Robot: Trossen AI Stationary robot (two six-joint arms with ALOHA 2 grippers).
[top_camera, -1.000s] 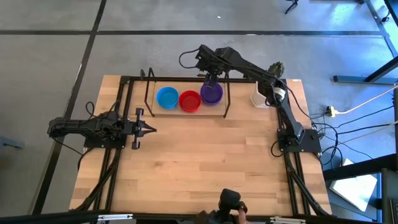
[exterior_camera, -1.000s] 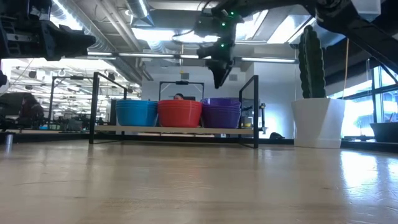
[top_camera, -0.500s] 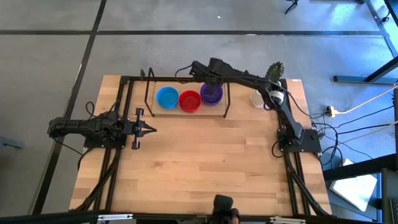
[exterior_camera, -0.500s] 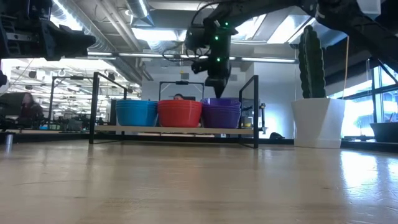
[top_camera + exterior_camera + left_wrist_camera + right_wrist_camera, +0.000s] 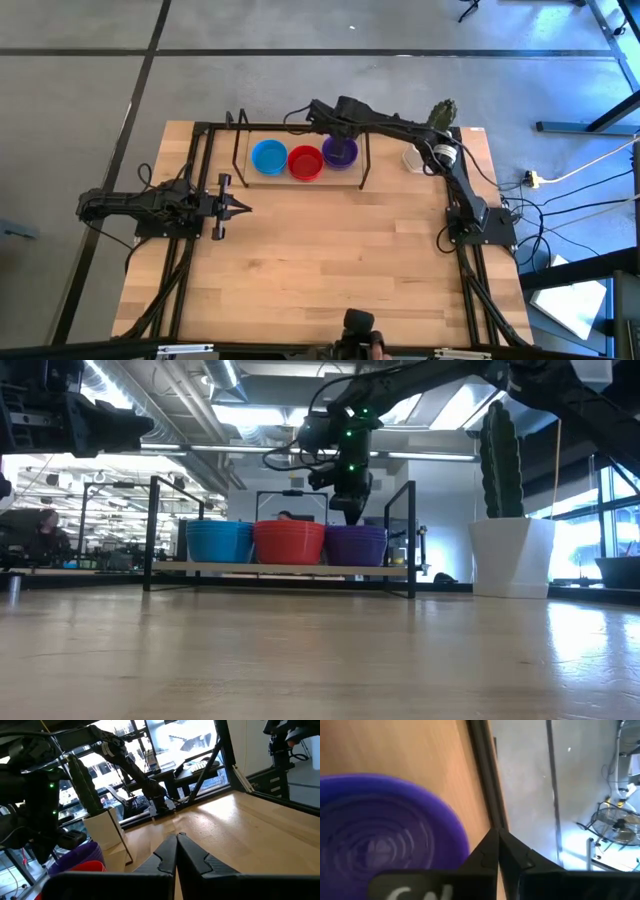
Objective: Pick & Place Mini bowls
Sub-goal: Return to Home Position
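Table (image 5: 330,270): pale wood planks, with a black frame along its edges.
Shelf (image 5: 280,568): a low black wire rack at the table's far side, holding all three stacks in a row.
Right arm: reaches from its base at the table's right edge across to the shelf.
Left arm: lies low at the table's left edge, well apart from the shelf.
Cactus pot (image 5: 512,555): white, standing on the table just right of the shelf, with a tall green cactus in it.
Blue bowls (image 5: 269,157): stacked at the shelf's left end.
Red bowls (image 5: 305,162): stacked in the middle, touching both neighbours.
Purple bowls (image 5: 341,152): stacked at the right end, empty inside.
Right gripper (image 5: 496,834): just above the purple stack's rim, fingers pressed together on nothing.
Left gripper (image 5: 177,839): fingers closed tip to tip, holding nothing.
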